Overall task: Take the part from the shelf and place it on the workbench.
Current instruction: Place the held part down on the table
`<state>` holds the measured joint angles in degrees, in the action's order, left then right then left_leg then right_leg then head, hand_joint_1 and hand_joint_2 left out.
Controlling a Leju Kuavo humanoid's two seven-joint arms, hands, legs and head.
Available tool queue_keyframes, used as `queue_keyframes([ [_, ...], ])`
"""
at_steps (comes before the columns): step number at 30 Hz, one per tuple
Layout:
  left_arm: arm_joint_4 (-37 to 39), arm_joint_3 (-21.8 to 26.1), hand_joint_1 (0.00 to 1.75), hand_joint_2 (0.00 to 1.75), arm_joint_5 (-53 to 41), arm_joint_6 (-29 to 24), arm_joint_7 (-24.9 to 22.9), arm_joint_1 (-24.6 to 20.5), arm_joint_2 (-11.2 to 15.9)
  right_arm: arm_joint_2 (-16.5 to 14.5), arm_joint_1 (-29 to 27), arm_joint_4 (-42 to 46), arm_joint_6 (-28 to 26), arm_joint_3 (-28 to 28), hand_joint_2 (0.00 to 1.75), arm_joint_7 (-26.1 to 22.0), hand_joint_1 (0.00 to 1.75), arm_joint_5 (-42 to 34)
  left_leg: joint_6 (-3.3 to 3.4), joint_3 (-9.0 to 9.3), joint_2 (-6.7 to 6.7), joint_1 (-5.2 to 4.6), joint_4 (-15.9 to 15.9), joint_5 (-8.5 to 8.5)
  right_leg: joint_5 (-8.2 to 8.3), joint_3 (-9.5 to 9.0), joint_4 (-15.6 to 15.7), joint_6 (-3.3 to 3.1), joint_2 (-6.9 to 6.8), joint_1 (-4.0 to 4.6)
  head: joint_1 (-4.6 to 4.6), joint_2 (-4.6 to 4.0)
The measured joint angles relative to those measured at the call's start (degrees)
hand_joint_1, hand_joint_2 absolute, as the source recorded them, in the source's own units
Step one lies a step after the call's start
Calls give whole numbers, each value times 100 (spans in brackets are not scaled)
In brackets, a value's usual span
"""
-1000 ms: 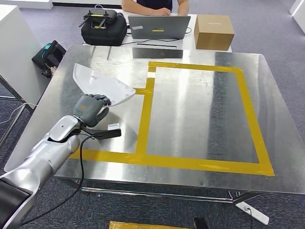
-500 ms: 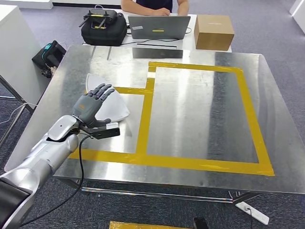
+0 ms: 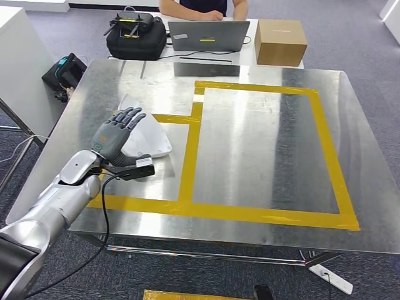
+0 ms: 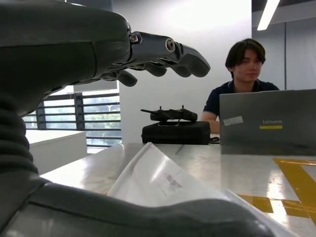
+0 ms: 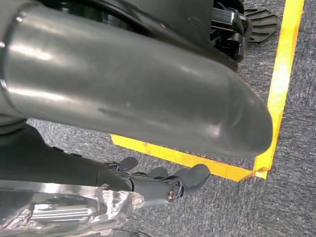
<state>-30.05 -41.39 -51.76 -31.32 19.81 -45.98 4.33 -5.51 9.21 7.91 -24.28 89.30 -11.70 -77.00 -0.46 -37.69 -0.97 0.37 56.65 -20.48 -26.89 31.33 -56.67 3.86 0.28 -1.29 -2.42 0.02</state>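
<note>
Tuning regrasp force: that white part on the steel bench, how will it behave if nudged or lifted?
The white part looks thin and shell-like, so probably light and somewhat flexible. On the polished workbench it likely slides easily. One edge rises in the left wrist view, so it may rock. The left robot hand hovers open above it.

Far past the hand (image 3: 112, 136), a person (image 3: 202, 7) sits behind an open grey laptop (image 3: 208, 35). A black bag (image 3: 136, 39) sits on the hand's side of the laptop, and a brown box (image 3: 280, 41) on the other side. Yellow tape (image 3: 190, 153) runs just beside the hand. A white power strip (image 3: 330, 279) lies on the grey carpet (image 3: 358, 44).
</note>
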Motion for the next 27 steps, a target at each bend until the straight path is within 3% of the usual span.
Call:
queue_keyframes([
  [9, 0, 120, 0, 0, 17, 0, -59, 7, 17, 0, -1, 0, 0, 1, 0, 1, 0, -4, 30, -2, -2, -48, 11, -20, 3, -4, 6, 27, 0, -40, -1, 0],
  [15, -1, 169, 0, 0, 37, 17, -58, 12, 57, 0, -7, 0, 2, 1, 0, 8, 0, 21, 151, 19, 10, -69, -12, 7, -47, 9, -26, 126, 5, -88, 1, 0],
  [17, -2, 189, 0, 0, 37, 21, -58, 17, 56, 0, -8, 0, 2, 1, 0, 11, 0, 25, 199, 37, 27, -44, -66, 39, -356, 191, -445, 110, 5, -71, 20, 0],
  [19, 1, 202, 0, 0, 37, 26, -58, 41, 63, 0, -19, 0, 3, 1, 0, 16, 0, 30, 218, 15, 33, -55, -66, 54, -770, 512, -1241, 77, 4, -39, 38, 0],
  [21, 2, 204, 0, 0, 37, 36, -59, 80, 67, 0, -34, 0, 4, 1, 0, 23, 0, 42, 221, -16, 33, -70, -64, 77, -929, 697, -1724, 54, 4, -14, 43, 0],
  [23, 4, 206, 0, 0, 37, 45, -59, 112, 68, 0, -32, 0, 7, 1, 0, 31, 0, 57, 202, -46, 26, -75, -62, 108, -751, 559, -1512, 23, 4, 6, 45, 0],
  [26, 7, 219, 0, 0, 37, 48, -58, 128, 86, 2, -14, 0, 9, 1, 0, 39, 0, 73, 129, -94, 16, -78, -47, 178, -329, -39, -430, -33, 10, 29, 41, 0],
  [27, 8, 226, 0, 0, 37, 48, -59, 126, 94, 2, -11, 0, 10, 1, 0, 40, 0, 75, 92, -106, 14, -81, -39, 206, -266, -159, -216, -47, 18, 38, 39, 0],
])
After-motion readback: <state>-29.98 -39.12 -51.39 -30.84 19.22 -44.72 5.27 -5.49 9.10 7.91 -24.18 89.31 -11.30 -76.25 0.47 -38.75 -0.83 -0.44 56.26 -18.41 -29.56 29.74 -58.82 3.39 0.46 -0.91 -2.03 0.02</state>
